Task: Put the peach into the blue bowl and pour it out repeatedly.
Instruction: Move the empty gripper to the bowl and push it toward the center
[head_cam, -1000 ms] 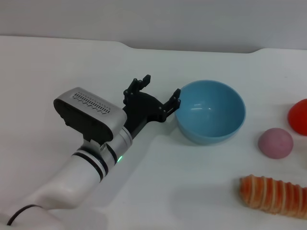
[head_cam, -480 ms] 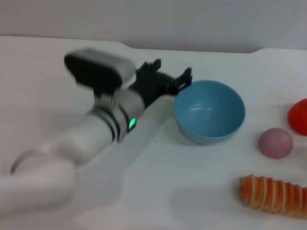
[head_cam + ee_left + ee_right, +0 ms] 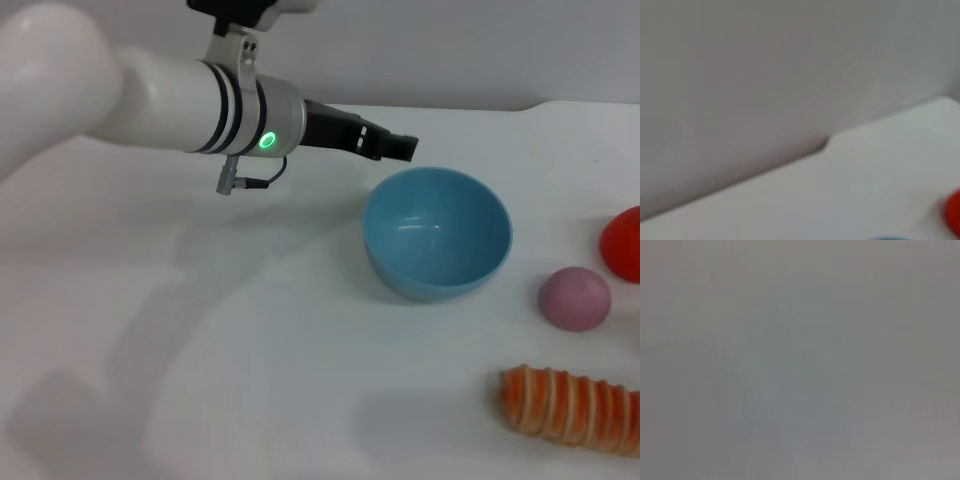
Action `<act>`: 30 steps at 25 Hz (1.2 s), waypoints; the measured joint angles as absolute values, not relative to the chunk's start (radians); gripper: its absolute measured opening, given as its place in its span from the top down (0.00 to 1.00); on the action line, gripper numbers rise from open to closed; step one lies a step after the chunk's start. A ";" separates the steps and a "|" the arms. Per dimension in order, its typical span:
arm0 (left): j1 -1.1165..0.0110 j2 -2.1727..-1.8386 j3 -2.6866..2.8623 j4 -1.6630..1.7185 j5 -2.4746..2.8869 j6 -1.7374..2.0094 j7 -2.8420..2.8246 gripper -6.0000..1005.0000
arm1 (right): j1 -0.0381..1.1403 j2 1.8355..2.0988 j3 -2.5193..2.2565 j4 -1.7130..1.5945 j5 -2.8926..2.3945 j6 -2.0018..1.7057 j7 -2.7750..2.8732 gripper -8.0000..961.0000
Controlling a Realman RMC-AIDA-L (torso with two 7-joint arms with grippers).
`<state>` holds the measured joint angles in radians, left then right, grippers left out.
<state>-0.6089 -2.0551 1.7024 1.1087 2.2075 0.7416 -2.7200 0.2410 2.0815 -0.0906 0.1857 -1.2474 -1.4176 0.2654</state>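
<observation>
The blue bowl (image 3: 437,232) stands upright and empty on the white table, right of the middle. The peach (image 3: 574,298), a small dusty-pink fruit, lies on the table to the right of the bowl and apart from it. My left gripper (image 3: 405,147) is raised above the table, just behind the bowl's back left rim, seen side-on and holding nothing that shows. The left arm stretches in from the upper left. My right gripper is out of view; the right wrist view shows only plain grey.
A bright red round object (image 3: 625,243) sits at the right edge; it also shows in the left wrist view (image 3: 954,212). An orange-and-white striped roll (image 3: 570,405) lies at the front right. The table's back edge (image 3: 300,100) meets a grey wall.
My left arm has risen a little from above the table at the bowl's left side and swung up; the gripper now hovers behind the bowl's rim. Bowl and peach have not moved.
</observation>
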 joint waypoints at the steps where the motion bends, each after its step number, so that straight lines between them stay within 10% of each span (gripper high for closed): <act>1: -0.627 -2.055 1.693 1.099 2.213 0.769 -2.720 0.18 | 0.240 2.082 -0.091 0.186 -1.247 -1.418 0.265 0.27; 30: -0.811 -2.077 1.897 0.712 2.135 0.612 -2.727 0.18 | 0.244 2.082 -0.090 0.186 -1.248 -1.409 0.265 0.27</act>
<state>-0.8114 -2.0765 1.8970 0.7124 2.1347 0.6119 -2.7274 0.2435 2.0817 -0.0905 0.1856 -1.2478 -1.4086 0.2653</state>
